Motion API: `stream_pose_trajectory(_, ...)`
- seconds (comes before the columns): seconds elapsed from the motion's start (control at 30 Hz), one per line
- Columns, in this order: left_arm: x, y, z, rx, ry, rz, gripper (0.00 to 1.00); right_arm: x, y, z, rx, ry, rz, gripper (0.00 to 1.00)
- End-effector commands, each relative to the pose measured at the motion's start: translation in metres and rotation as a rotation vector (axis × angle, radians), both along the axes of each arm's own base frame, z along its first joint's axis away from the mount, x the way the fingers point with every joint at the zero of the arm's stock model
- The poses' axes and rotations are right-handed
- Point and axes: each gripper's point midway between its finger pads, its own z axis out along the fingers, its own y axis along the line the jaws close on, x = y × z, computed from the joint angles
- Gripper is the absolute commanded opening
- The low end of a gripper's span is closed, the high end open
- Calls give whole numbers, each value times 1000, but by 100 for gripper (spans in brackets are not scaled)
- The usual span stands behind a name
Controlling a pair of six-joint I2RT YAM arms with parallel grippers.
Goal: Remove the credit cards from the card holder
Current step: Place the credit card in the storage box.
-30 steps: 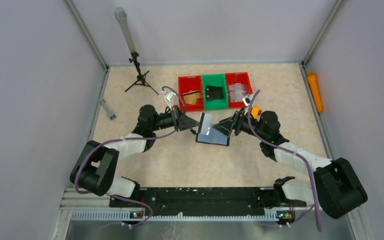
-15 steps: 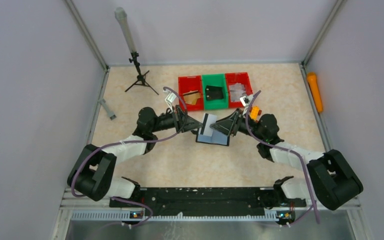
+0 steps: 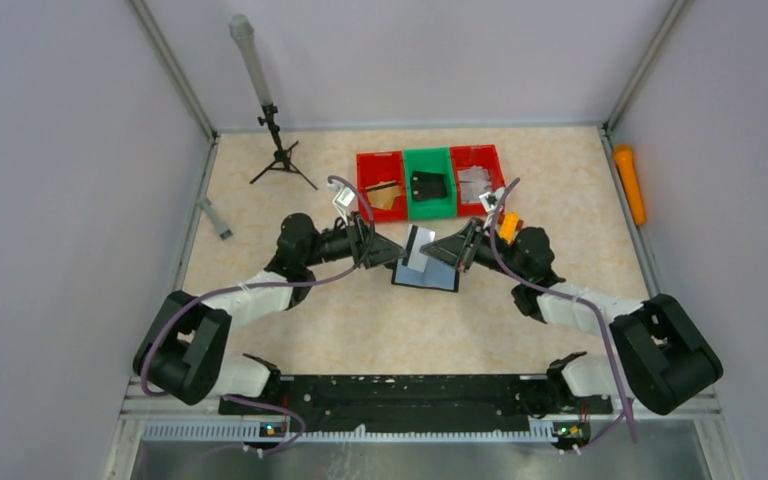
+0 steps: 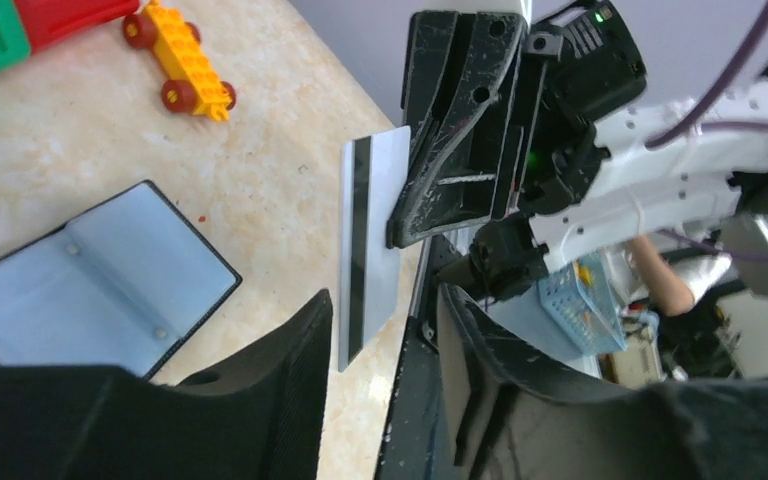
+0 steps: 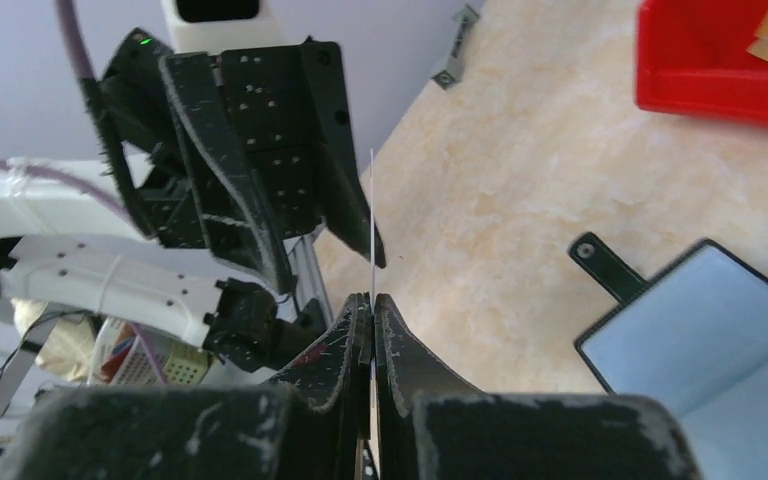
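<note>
The card holder (image 3: 426, 276) lies open on the table between the arms, its pale grey-blue inside (image 4: 90, 280) facing up and its closing tab (image 5: 605, 265) pointing left. A white credit card (image 3: 418, 250) with a black stripe (image 4: 370, 240) hangs upright above it. My right gripper (image 5: 372, 298) is shut on one end of the card, which shows edge-on in the right wrist view. My left gripper (image 4: 382, 300) is open, its fingers standing either side of the card's other end with gaps showing.
At the back stand a red bin (image 3: 362, 185), a green bin (image 3: 428, 152) holding a lumpy black case (image 3: 428, 185), and another red bin (image 3: 477, 152). A yellow toy car (image 4: 182, 60) sits near the right arm. A tripod (image 3: 278, 150) stands back left, an orange cylinder (image 3: 630, 183) far right.
My right gripper has closed onto the card. My left gripper, shut on the card before, has opened and let go of it. The arms have barely shifted.
</note>
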Motion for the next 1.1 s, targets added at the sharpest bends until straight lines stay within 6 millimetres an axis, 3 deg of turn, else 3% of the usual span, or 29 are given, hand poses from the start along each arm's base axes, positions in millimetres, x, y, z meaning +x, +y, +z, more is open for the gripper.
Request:
stream_pose_trajectory(0.0, 18, 9, -10, 100, -25, 140, 52, 33, -10, -1, -86, 46, -186, 0)
stream_pose_trajectory(0.2, 56, 43, -48, 354, 47, 424, 61, 81, -58, -20, -173, 196, -537, 0)
stream_pose_trajectory(0.47, 75, 69, -80, 538, 122, 579, 69, 140, -127, -34, -4, 537, -1086, 0)
stream_pose_trajectory(0.8, 79, 65, -97, 585, 140, 548, 90, 209, -151, -13, 247, 540, -1313, 0)
stream_pose_trajectory(1.07, 83, 61, -112, 630, 156, 521, 96, 251, -154, -38, 367, 561, -1324, 0)
